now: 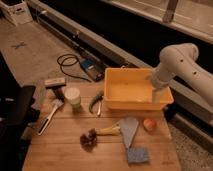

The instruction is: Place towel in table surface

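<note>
Yellow bin (134,104) at the back of the wooden table (62,152), with the white arm (176,59) reaching from the right over its right-hand end. The gripper (158,94) hovers above that end of the bin, close to the right wall. Whether it is wide, narrow or holding anything cannot be told from this view.

The only towel-like item in sight is a grey folded cloth, taken here to be the towel (129,131). It lies flat on the table in front of the bin, between a dark-bristled brush (96,136) and a small orange fruit (149,124), with a blue-grey sponge (137,155) just in front of it. The visible floor of the bin shows no cloth, though the corner under the arm is hidden.

Step in hand, as a judgement: moving the gripper above the bin. If the towel is in the hidden corner, the next move calls for a firm grasp, a lift clear of the rim, and a carry to a bare patch of wood, such as the front left. The carry should clear the white cup (73,98) and the green item (95,101) left of the bin.
</note>
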Motion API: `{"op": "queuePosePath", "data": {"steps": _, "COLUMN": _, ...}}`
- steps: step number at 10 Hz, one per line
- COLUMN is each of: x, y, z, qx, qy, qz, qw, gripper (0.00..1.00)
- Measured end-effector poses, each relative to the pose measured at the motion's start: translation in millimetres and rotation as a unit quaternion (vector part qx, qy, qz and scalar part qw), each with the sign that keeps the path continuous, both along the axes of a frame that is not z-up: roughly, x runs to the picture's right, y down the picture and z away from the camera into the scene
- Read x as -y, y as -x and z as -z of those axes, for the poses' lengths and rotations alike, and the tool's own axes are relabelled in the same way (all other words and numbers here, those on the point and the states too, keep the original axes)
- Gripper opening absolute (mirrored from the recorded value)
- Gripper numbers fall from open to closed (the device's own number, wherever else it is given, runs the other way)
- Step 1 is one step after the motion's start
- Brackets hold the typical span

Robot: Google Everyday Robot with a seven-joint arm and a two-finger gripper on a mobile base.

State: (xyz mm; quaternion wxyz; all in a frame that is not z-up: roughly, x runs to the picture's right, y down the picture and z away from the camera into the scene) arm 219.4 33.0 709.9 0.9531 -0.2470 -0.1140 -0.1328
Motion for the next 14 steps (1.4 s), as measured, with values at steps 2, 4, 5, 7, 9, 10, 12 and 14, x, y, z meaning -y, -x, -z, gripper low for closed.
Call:
{"op": "queuePosePath", "data": {"steps": 2, "x": -24.1, "y": 11.2, "z": 11.5, "qx": 0.04, "qy": 0.015, "qz": 0.051, "qw": 0.9978, "gripper": 0.8}}
{"op": "queuePosePath", "data": {"steps": 4, "x": -31.2, "y": 17.7, "z": 14.8, "qx": 0.055, "qy": 0.019, "qz": 0.07, "qw": 0.9959, "gripper": 0.8}}
{"op": "queuePosePath", "data": {"steps": 5, "x": -31.2, "y": 17.7, "z": 14.8, "qx": 0.055, "qy": 0.019, "qz": 0.07, "qw": 0.9959, "gripper": 0.8}}
{"op": "queuePosePath", "data": {"steps": 7, "x": -33.8, "y": 18.7, "z": 14.5, "qx": 0.05, "qy": 0.022, "qz": 0.081, "qw": 0.9953, "gripper": 0.8}}
{"op": "queuePosePath", "data": {"steps": 9, "x": -48.5, "y": 32.7, "z": 9.9, "qx": 0.043, "qy": 0.036, "qz": 0.107, "qw": 0.9927, "gripper": 0.8}}
{"op": "queuePosePath", "data": {"steps": 10, "x": -68.3, "y": 47.5, "z": 4.5, "qx": 0.043, "qy": 0.051, "qz": 0.123, "qw": 0.9902, "gripper": 0.8}}
{"op": "queuePosePath", "data": {"steps": 12, "x": -100.6, "y": 61.7, "z": -8.0, "qx": 0.048, "qy": 0.069, "qz": 0.135, "qw": 0.9872, "gripper": 0.8}}
{"op": "queuePosePath", "data": {"steps": 14, "x": -128.0, "y": 77.8, "z": -17.1, "qx": 0.055, "qy": 0.08, "qz": 0.139, "qw": 0.9854, "gripper": 0.8}}
